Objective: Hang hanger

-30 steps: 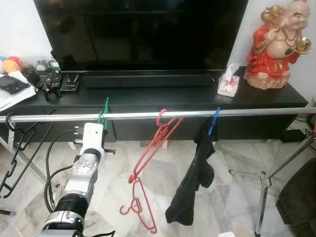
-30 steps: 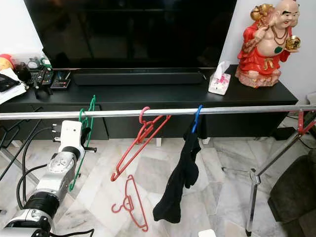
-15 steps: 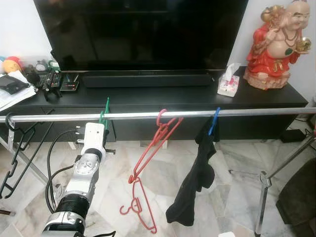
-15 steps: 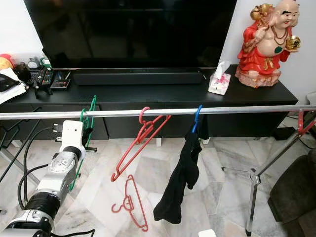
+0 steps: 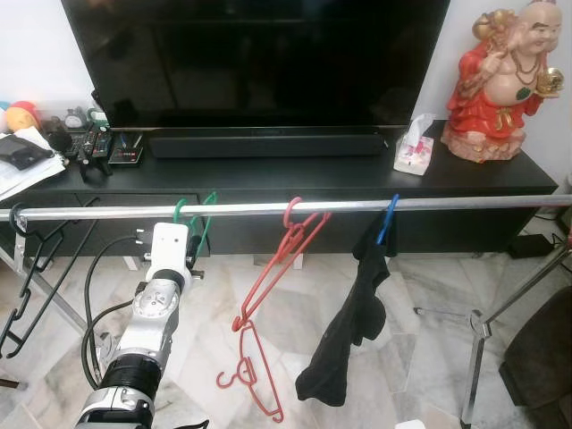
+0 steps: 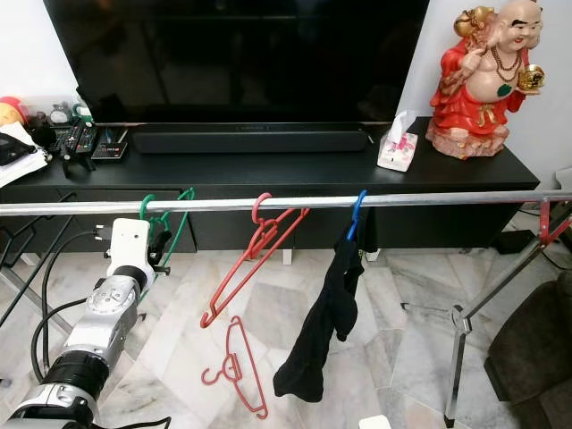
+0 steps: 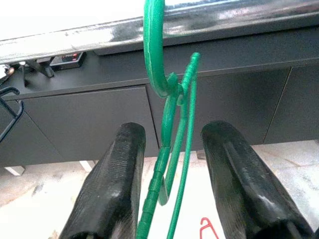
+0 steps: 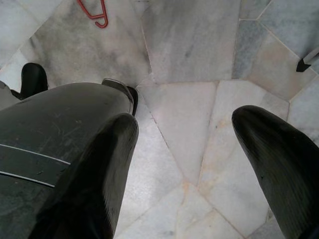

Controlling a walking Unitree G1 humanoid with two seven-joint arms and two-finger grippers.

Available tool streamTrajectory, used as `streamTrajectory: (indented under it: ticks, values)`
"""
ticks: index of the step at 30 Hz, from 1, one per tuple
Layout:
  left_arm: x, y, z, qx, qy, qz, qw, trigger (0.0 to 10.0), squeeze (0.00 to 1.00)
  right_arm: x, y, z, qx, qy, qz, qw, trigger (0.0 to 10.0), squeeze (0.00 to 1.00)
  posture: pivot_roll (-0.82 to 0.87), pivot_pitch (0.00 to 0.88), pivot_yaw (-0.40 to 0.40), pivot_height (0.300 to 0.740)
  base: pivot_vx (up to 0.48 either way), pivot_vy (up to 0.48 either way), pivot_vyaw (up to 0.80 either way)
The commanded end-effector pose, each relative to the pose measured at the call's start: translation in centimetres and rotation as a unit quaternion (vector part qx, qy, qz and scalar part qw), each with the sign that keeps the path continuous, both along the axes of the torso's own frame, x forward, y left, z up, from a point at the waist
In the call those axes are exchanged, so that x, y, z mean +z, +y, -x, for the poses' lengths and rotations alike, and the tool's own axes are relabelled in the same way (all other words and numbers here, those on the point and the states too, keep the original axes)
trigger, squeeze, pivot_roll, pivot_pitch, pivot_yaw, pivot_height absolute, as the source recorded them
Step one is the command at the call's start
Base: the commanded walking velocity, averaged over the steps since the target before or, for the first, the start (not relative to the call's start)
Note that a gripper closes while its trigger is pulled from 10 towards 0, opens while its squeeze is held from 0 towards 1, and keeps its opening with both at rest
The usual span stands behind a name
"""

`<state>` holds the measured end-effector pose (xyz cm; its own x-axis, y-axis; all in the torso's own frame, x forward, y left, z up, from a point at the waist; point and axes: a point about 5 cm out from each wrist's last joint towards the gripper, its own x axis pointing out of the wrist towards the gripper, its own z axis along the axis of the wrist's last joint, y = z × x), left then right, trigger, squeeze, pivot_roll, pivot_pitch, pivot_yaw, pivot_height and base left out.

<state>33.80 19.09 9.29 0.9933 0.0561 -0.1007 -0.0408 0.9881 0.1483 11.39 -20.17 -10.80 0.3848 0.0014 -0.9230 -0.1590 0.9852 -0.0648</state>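
1. Home living room.
2. Large flat TV (image 5: 255, 58) with a soundbar (image 5: 265, 144) on a long black TV console (image 5: 295, 179).
3. Household clutter on the console: tissue box (image 5: 413, 154), remotes (image 5: 94, 143), red laughing Buddha statue (image 5: 500, 80).
4. Marble tile floor (image 5: 295, 313).
5. Metal clothes rail (image 5: 268, 208) with hangers and a black garment (image 5: 353, 322).

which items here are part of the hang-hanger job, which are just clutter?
Job:
green hanger, hooked over the rail
metal rail
left gripper, fingers open either side of the hanger

Clutter:
red hanger on the rail
red hanger on the floor
black garment
tissue box
red figurine
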Motion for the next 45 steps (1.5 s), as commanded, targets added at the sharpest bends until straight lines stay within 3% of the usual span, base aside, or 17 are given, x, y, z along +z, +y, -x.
streamTrajectory:
  ticks: [1,7,18,21,24,28,29,30,32,35,37,39,40,42,43,44,45]
  values:
    - [0.4,0.2,0.1,0.007,-0.01,0.01,1.0,10.0,0.87,-0.1,0.1,0.2,-0.002,0.004,-0.003,1.0,10.0,0.0,-0.06,0.0,-0.037,0.74,0.0,0.0,0.0]
    - [0.4,0.5,1.2,-0.001,-0.015,0.009,1.0,10.0,1.0,-0.1,0.1,0.2,-0.003,0.003,-0.004,1.0,10.0,0.0,-0.06,0.0,-0.035,0.74,0.0,0.0,0.0]
    - [2.3,1.9,4.3,-0.001,-0.06,0.008,0.998,10.0,1.0,-0.1,0.1,0.2,-0.001,0.004,-0.005,1.0,10.0,0.0,-0.05,0.0,-0.034,0.74,0.0,0.0,0.0]
    - [2.8,2.0,6.0,-0.014,-0.088,0.029,0.996,10.0,1.0,-0.1,0.1,0.2,0.0,0.004,-0.005,1.0,10.0,0.0,-0.05,0.0,-0.035,0.74,0.0,0.0,0.0]
    - [2.2,2.1,7.5,-0.022,-0.088,0.019,0.996,10.0,1.0,-0.1,0.2,0.2,0.0,0.004,-0.006,1.0,10.0,0.0,-0.04,0.0,-0.035,0.74,0.0,0.0,0.0]
    - [0.8,2.1,9.8,-0.05,-0.055,-0.028,0.997,10.0,1.0,-0.1,0.1,0.2,-0.001,0.003,-0.005,1.0,10.0,0.0,-0.05,0.0,-0.032,0.74,0.0,0.0,0.0]
    - [0.3,1.7,10.8,-0.092,-0.036,-0.075,0.992,10.0,1.0,-0.1,0.1,0.2,-0.002,0.003,-0.005,1.0,10.0,0.0,-0.04,0.0,-0.032,0.74,0.0,0.0,0.0]
    - [-0.2,1.7,11.5,-0.105,-0.019,-0.086,0.991,10.0,1.0,-0.1,0.1,0.2,-0.002,0.003,-0.005,1.0,10.0,0.0,-0.04,0.0,-0.033,0.74,0.0,0.0,0.0]
    - [-0.6,1.8,12.0,-0.113,-0.006,-0.091,0.989,10.0,1.0,-0.1,0.1,0.2,-0.003,0.003,-0.004,1.0,10.0,0.0,-0.04,0.0,-0.033,0.74,0.0,0.0,0.0]
    - [-2.6,2.6,13.4,-0.123,0.055,-0.086,0.987,10.0,0.98,-0.1,0.0,0.2,-0.001,0.004,-0.004,1.0,10.0,0.0,-0.04,0.0,-0.034,0.74,0.0,0.0,0.0]
    - [-4.0,3.2,14.2,-0.126,0.092,-0.089,0.984,10.0,0.92,-0.1,0.0,0.2,0.0,0.004,-0.004,1.0,10.0,0.0,-0.04,0.0,-0.034,0.74,0.0,0.0,0.0]
    - [-5.3,3.5,15.0,-0.138,0.122,-0.108,0.977,10.0,0.69,-0.1,0.1,0.2,0.001,0.004,-0.005,1.0,10.0,0.0,-0.03,0.0,-0.033,0.74,0.0,0.0,0.0]
    - [-6.0,3.5,15.4,-0.147,0.139,-0.11,0.973,10.0,0.51,-0.1,0.1,0.2,0.001,0.004,-0.005,1.0,10.0,0.0,-0.04,0.0,-0.033,0.74,0.0,0.0,0.0]
    - [-7.7,3.3,16.6,-0.178,0.188,-0.109,0.96,10.0,0.0,-0.1,0.1,0.2,0.001,0.003,-0.005,1.0,10.0,0.0,-0.04,0.0,-0.03,0.74,0.0,0.0,0.0]
    - [-8.4,3.1,17.1,-0.19,0.209,-0.11,0.953,10.0,0.0,-0.1,0.1,0.2,0.001,0.003,-0.005,1.0,10.0,0.0,-0.04,0.0,-0.03,0.74,0.0,0.0,0.0]
    - [-9.9,2.9,18.1,-0.214,0.252,-0.116,0.937,10.0,0.0,-0.1,0.1,0.2,0.001,0.004,-0.004,1.0,10.0,0.0,-0.04,0.0,-0.028,0.74,0.0,0.0,0.0]
    - [-10.2,2.9,18.4,-0.218,0.259,-0.119,0.933,10.0,0.0,-0.1,0.1,0.2,0.001,0.004,-0.004,1.0,10.0,0.0,-0.04,0.0,-0.028,0.74,0.0,0.0,0.0]
